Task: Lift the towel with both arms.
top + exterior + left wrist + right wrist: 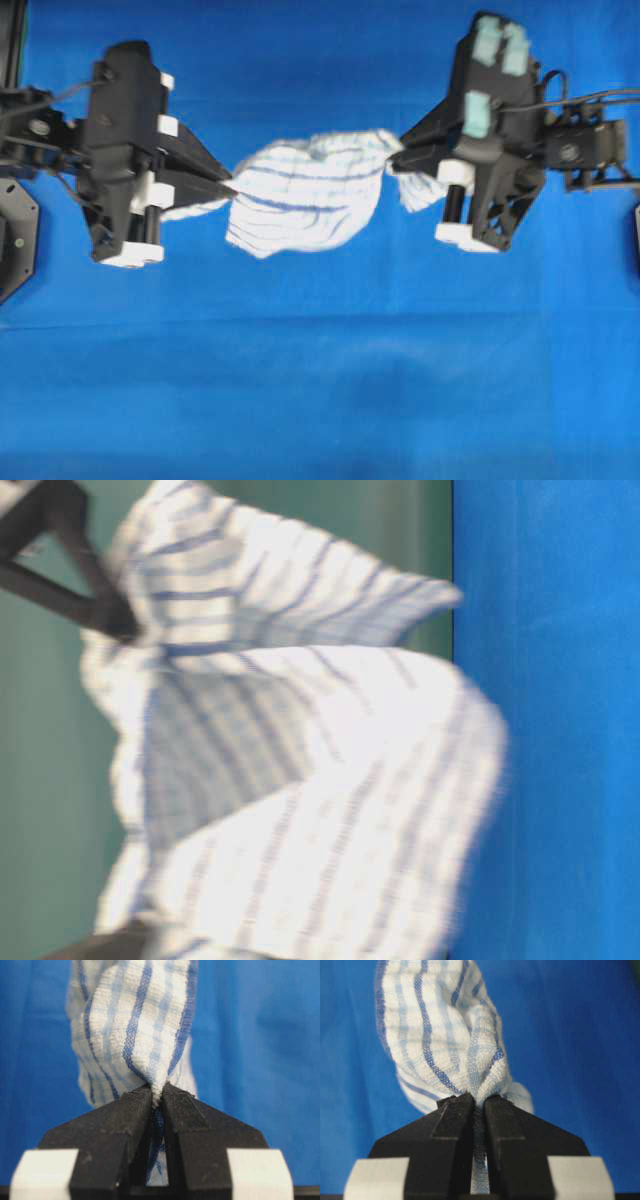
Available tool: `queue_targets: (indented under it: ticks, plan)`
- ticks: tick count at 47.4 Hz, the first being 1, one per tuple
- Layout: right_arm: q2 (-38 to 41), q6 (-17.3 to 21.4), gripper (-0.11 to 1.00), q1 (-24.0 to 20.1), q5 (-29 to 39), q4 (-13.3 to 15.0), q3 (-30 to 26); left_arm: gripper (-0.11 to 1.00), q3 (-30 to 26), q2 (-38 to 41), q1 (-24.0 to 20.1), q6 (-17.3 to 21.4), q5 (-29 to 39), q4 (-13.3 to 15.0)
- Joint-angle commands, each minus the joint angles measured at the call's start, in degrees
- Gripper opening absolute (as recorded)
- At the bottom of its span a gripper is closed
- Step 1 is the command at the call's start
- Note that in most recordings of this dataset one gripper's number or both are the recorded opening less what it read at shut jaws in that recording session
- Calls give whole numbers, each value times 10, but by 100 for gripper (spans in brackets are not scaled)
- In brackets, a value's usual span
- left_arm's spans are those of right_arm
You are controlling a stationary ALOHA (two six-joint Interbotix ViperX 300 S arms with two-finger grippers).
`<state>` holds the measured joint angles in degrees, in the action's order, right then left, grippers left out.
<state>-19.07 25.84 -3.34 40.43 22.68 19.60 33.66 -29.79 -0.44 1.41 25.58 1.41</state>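
Closest to me, my left claw [157, 1096] is pinched nearly shut on a bunched corner of the towel [135, 1030], the cloth squeezed into the thin slot between my fingers. My right claw [479, 1100] is clamped the same way on the opposite end, jaws almost touching with only fabric between them.

Beyond my fingertips the towel [305, 192] hangs stretched between the two claws, sagging in the middle. It looks clear of the blue tablecloth [320, 380], though the side view is too blurred for me to be sure of that.

The risk I see: each grip holds only a narrow twist of cloth. If my arms pull apart, or one rises faster than the other, a corner could slide out and the towel would drop from one side.

My left arm [125, 150] reaches in from the left edge and my right arm [490, 130] from the right, claws pointing toward each other across the middle.
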Motion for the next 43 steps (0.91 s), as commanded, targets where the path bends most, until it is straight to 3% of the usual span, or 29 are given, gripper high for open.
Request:
queue_targets:
  ticks: [1, 10, 24, 43]
  plan:
    - [-20, -2, 7, 0, 9, 10, -37, 3, -38, -16, 0, 0, 20, -2]
    - [-34, -4, 7, 0, 34, 11, -85, 3, -91, -21, -1, 1, 75, -4]
    - [-47, -18, 7, 0, 69, 11, -135, 3, -159, -27, -5, 6, 98, -7]
    - [-47, -38, 7, 0, 76, 11, -145, 3, -163, -31, -6, 14, 91, -7]
